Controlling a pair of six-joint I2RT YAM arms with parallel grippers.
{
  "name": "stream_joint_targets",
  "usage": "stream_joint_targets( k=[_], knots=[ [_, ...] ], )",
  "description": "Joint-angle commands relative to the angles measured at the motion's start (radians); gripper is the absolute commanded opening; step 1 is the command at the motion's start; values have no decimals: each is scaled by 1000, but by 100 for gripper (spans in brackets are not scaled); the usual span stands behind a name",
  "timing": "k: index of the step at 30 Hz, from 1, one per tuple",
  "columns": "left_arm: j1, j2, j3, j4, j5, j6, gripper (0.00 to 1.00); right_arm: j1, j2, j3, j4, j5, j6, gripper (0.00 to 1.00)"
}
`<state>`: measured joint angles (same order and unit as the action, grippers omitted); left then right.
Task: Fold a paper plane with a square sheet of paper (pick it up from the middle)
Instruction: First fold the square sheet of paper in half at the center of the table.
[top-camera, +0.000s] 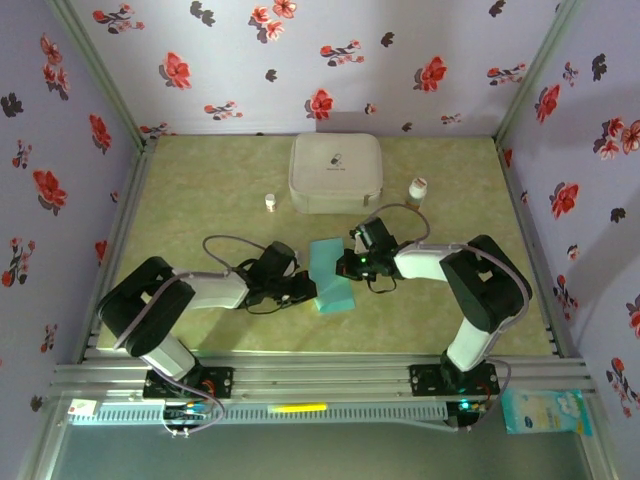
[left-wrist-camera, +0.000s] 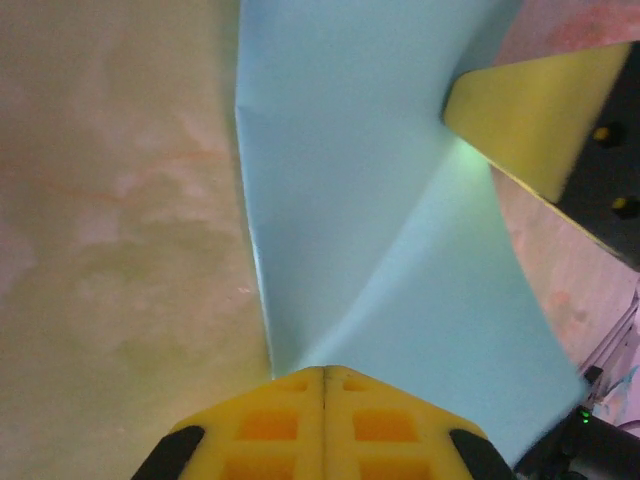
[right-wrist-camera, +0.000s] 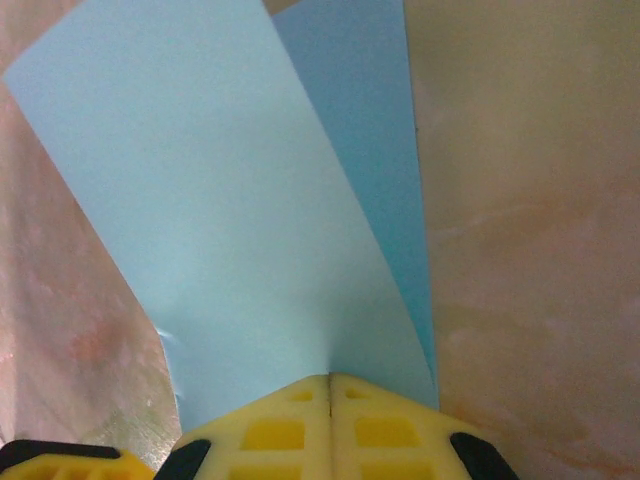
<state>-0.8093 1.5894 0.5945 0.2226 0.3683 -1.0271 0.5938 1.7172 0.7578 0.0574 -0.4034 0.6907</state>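
Left gripper (left-wrist-camera: 323, 372), right gripper (right-wrist-camera: 330, 378) — both pinching one paper sheet (top-camera: 330, 272), one case (top-camera: 335, 172), two bottles (top-camera: 270, 202) (top-camera: 418, 188)

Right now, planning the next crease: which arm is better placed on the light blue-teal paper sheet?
Probably left: left gripper pinches the sheet where its fold line ends; right gripper holds the opposite side.
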Motion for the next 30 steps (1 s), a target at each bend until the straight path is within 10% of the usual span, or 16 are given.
stream_joint_targets(
  k=[1, 30],
  knots=[
    [-21, -42, 27, -10, -25, -13, 7, -8, 29, -53, -180, 112, 1, 0],
    [-105, -15, -97, 86, -13, -64, 9, -8, 42, -61, -171, 112, -3, 0]
  ],
)
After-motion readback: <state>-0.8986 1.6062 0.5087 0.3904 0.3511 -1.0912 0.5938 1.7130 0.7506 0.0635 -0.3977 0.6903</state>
